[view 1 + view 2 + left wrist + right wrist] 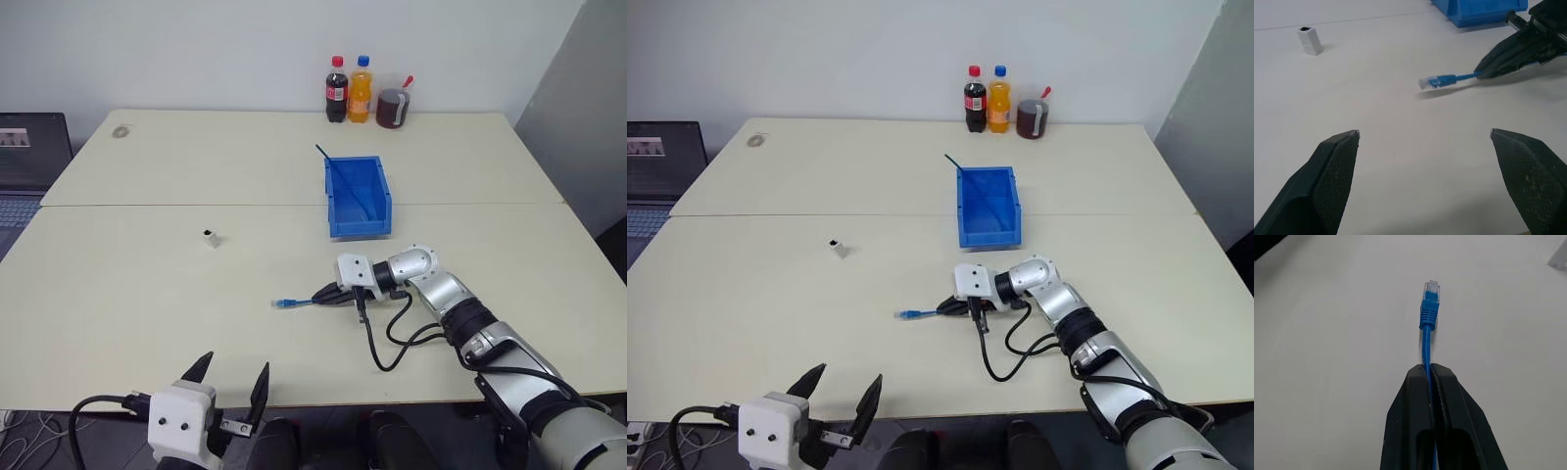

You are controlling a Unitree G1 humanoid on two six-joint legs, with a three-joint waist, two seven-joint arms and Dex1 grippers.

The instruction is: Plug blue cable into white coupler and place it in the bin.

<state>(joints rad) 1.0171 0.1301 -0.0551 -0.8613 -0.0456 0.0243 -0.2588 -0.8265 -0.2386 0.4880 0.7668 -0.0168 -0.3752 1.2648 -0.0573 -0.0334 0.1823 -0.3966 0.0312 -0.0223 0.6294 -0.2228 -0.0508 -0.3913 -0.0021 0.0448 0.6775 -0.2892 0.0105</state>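
Blue cable sits in your right hand, fingers clamped shut on it a short way behind the plug. Its free end sticks out past the fingertips toward your left, long axis running roughly left-right across the tabletop, about level and low over the surface. You can't tell if the plug tip touches the top. Look: bright light-blue jacket, blue boot, small clear plug at the end; the right wrist view shows the cord pinched in the seam between the two black fingers. The rest of the cord behind the grip is hidden.

White coupler stands alone on the tabletop, well apart from the cable, further left and further back. Tiny white block, dark socket face on top. Nothing plugged in.

Bin is past your right hand, toward the far side, near the tabletop's middle seam. Bright blue, rectangular, long axis front-to-back. Inside you see a thin dark blue stick lying diagonally, one end poking out over the back left corner.

Your left hand is low at the near edge, fingers spread wide, holding nothing.

Two drink bottles and a dark jar stand at the far edge.
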